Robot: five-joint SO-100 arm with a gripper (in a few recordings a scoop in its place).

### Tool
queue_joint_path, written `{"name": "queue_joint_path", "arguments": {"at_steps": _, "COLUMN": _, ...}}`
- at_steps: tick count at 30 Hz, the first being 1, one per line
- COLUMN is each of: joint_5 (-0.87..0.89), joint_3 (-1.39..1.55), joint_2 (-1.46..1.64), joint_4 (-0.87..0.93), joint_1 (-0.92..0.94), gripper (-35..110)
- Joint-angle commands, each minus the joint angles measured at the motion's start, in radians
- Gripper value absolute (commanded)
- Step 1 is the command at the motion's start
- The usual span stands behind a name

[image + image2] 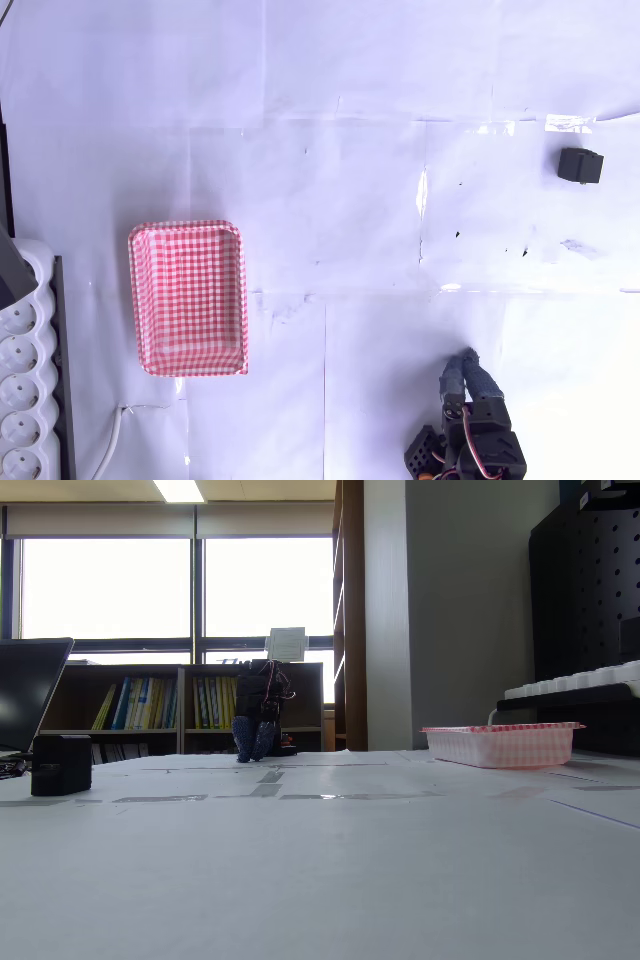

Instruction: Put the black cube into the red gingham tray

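Bench (380, 130) is covered in white paper sheets taped at the seams; fixed view shows an office room behind it with bright windows, a low bookshelf (150, 705) and a dark pegboard panel (585, 610) on the right

Pincer (462, 368) sits at the bottom right of the overhead view, folded back near the arm base, bluish fingers pointing up-frame; in the fixed view it's a small dark shape (254, 742) at the far edge of the bench, tips down near the surface. Fingers look close together, nothing between them, but too small to be sure, so I cannot tell how far it's open

Black cube (579, 165) is on the bench at upper right of the overhead view, well apart from the pincer, further up-frame and to its right. In the fixed view it stands at the left (61, 765), upright, on the paper

Red gingham tray (188, 298) is on the left side of the overhead view, long side running up-down, well apart from both cube and pincer, no objects in it. Fixed view has it on the right (500, 744)

White power strip (22, 390) with round sockets sits at the left edge of the overhead view, just beside the gingham tray, a white cable (112, 440) below it
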Motion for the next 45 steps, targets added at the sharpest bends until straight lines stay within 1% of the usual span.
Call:
{"name": "queue_joint_path", "arguments": {"at_steps": 1, "joint_5": 0.008, "joint_3": 0.011, "joint_2": -0.005, "joint_4": 0.066, "joint_1": -0.005, "gripper": 0}}
{"name": "queue_joint_path", "arguments": {"at_steps": 16, "joint_5": -0.005, "joint_3": 0.011, "joint_2": -0.005, "joint_4": 0.066, "joint_1": -0.005, "gripper": 0}}
{"name": "queue_joint_path", "arguments": {"at_steps": 17, "joint_5": 0.032, "joint_3": 0.011, "joint_2": -0.005, "joint_4": 0.066, "joint_1": -0.011, "gripper": 1}}
{"name": "queue_joint_path", "arguments": {"at_steps": 23, "joint_5": -0.002, "joint_3": 0.011, "joint_2": -0.005, "joint_4": 0.066, "joint_1": -0.020, "gripper": 0}}
{"name": "queue_joint_path", "arguments": {"at_steps": 24, "joint_5": 0.008, "joint_3": 0.011, "joint_2": 0.000, "joint_4": 0.058, "joint_1": -0.020, "gripper": 0}}
{"name": "queue_joint_path", "arguments": {"at_steps": 25, "joint_5": 0.061, "joint_3": 0.011, "joint_2": 0.011, "joint_4": 0.021, "joint_1": -0.006, "gripper": 0}}
{"name": "queue_joint_path", "arguments": {"at_steps": 26, "joint_5": 0.140, "joint_3": 0.011, "joint_2": 0.057, "joint_4": -0.060, "joint_1": 0.031, "gripper": 0}}
{"name": "queue_joint_path", "arguments": {"at_steps": 27, "joint_5": 0.172, "joint_3": 0.011, "joint_2": 0.117, "joint_4": -0.181, "joint_1": 0.077, "gripper": 0}}
{"name": "queue_joint_path", "arguments": {"at_steps": 29, "joint_5": 0.069, "joint_3": 0.011, "joint_2": 0.262, "joint_4": -0.488, "joint_1": 0.158, "gripper": 1}}
{"name": "queue_joint_path", "arguments": {"at_steps": 30, "joint_5": 0.123, "joint_3": 0.011, "joint_2": 0.344, "joint_4": -0.634, "joint_1": 0.190, "gripper": 1}}
{"name": "queue_joint_path", "arguments": {"at_steps": 32, "joint_5": 0.150, "joint_3": 0.012, "joint_2": 0.499, "joint_4": -0.894, "joint_1": 0.235, "gripper": 1}}
{"name": "queue_joint_path", "arguments": {"at_steps": 33, "joint_5": 0.155, "joint_3": 0.015, "joint_2": 0.568, "joint_4": -1.011, "joint_1": 0.253, "gripper": 4}}
{"name": "queue_joint_path", "arguments": {"at_steps": 36, "joint_5": 0.086, "joint_3": 0.021, "joint_2": 0.808, "joint_4": -1.390, "joint_1": 0.311, "gripper": 22}}
{"name": "queue_joint_path", "arguments": {"at_steps": 38, "joint_5": 0.071, "joint_3": 0.025, "joint_2": 0.968, "joint_4": -1.606, "joint_1": 0.356, "gripper": 31}}
{"name": "queue_joint_path", "arguments": {"at_steps": 42, "joint_5": 0.052, "joint_3": 0.064, "joint_2": 1.267, "joint_4": -1.914, "joint_1": 0.426, "gripper": 39}}
{"name": "queue_joint_path", "arguments": {"at_steps": 44, "joint_5": 0.043, "joint_3": 0.115, "joint_2": 1.402, "joint_4": -2.008, "joint_1": 0.451, "gripper": 40}}
{"name": "queue_joint_path", "arguments": {"at_steps": 45, "joint_5": 0.080, "joint_3": 0.149, "joint_2": 1.463, "joint_4": -2.023, "joint_1": 0.460, "gripper": 44}}
